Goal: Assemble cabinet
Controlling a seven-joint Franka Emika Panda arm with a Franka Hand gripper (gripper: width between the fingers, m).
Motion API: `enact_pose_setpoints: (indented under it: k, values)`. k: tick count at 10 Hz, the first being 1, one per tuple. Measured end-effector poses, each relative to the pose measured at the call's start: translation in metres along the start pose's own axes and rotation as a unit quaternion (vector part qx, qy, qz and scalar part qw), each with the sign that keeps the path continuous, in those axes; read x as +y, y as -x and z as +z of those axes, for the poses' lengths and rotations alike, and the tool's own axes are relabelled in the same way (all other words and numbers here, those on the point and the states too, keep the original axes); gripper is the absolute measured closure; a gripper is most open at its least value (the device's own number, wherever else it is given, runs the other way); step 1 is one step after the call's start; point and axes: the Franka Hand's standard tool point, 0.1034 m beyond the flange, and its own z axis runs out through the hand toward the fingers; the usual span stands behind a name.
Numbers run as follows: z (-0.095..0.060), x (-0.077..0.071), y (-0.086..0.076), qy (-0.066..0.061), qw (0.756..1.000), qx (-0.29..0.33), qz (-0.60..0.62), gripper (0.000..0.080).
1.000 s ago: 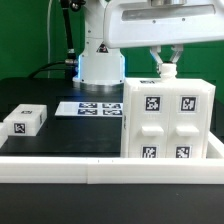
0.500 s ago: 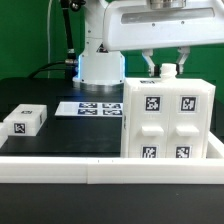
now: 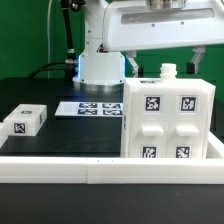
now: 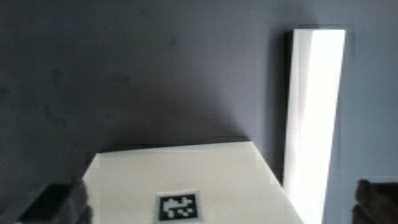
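The cabinet body (image 3: 168,120) is a large white box with several square tags on its front, standing at the exterior view's right. A small white knob-like part (image 3: 168,72) sticks up from its top. My gripper (image 3: 163,62) hangs just above it, with fingers spread wide on either side of the knob and touching nothing. A small white tagged panel (image 3: 27,120) lies at the exterior view's left. In the wrist view the cabinet's top face with one tag (image 4: 178,207) sits between my dark fingers (image 4: 63,205), and the gripper (image 4: 217,205) is open.
The marker board (image 3: 95,107) lies flat left of the cabinet in the exterior view, before the robot base (image 3: 100,65). A white border rail (image 3: 100,165) runs along the table's front. A rail section also shows in the wrist view (image 4: 315,110) beside the cabinet.
The fingers were shut near the knob-like part on the cabinet's top. They have spread wide apart. The cabinet has not moved.
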Motion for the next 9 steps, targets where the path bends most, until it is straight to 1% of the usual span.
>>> enact_pose_setpoints:
  k: [1, 2, 4, 5, 7, 9]
  values:
    - [0.005, 0.007, 0.016, 0.003, 0.999, -0.005, 0.033, 0.0005]
    - [0.011, 0.014, 0.027, 0.006, 0.999, -0.008, 0.054, 0.0005]
    - [0.023, 0.033, 0.038, 0.012, 0.998, -0.009, 0.058, 0.0001]
    - [0.024, 0.038, 0.039, 0.012, 0.999, -0.007, 0.047, 0.0002]
    - [0.024, 0.036, 0.039, 0.012, 0.999, -0.007, 0.043, 0.0002]
    - [0.023, 0.041, 0.038, 0.013, 0.999, -0.007, 0.042, 0.0002]
